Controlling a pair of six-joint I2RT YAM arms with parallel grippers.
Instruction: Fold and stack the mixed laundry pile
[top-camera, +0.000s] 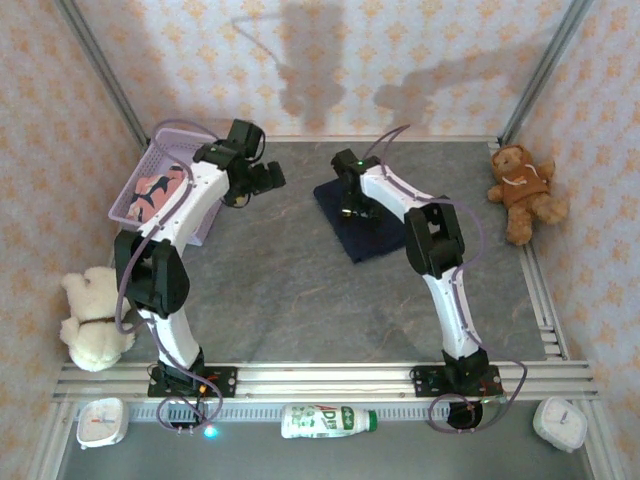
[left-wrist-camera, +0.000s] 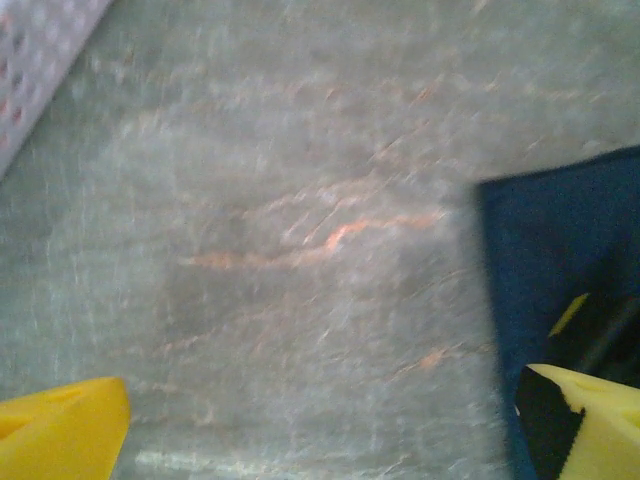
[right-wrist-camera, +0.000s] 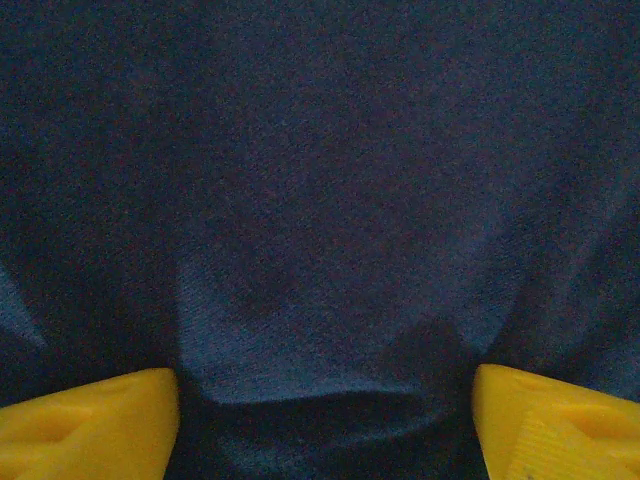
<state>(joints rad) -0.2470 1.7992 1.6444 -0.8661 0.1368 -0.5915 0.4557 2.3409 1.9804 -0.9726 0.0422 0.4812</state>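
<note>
Quick look at the laundry bench: the navy garment (top-camera: 372, 240) is lying flat in a tidy dark patch on the grey bench (top-camera: 300, 310), toward the far side and a bit right of centre. The right hand (top-camera: 350, 208) is parked right over its far-left part, pointing down at it. From the right wrist view the yellow fingertips (right-wrist-camera: 90, 425) are spread well apart with just navy cloth under and between them. There's a soft ridge in the fabric there, but nothing is pinched, so that hand has hold of nothing. The left hand (top-camera: 262, 180) sits off to the left of the navy garment, clear of it, above bare bench. In its wrist view the fingertips (left-wrist-camera: 60, 430) are about as far apart as they go, with only the grey surface between them and the navy edge showing at the right of the shot. It's empty too. The shark-print garment (top-camera: 155, 192), the salmon-pink one, is bunched up inside the lavender basket (top-camera: 130, 190) at the far left corner. A cream teddy (top-camera: 92, 320) sits off the left edge and a brown teddy (top-camera: 522, 190) off the right.
</note>
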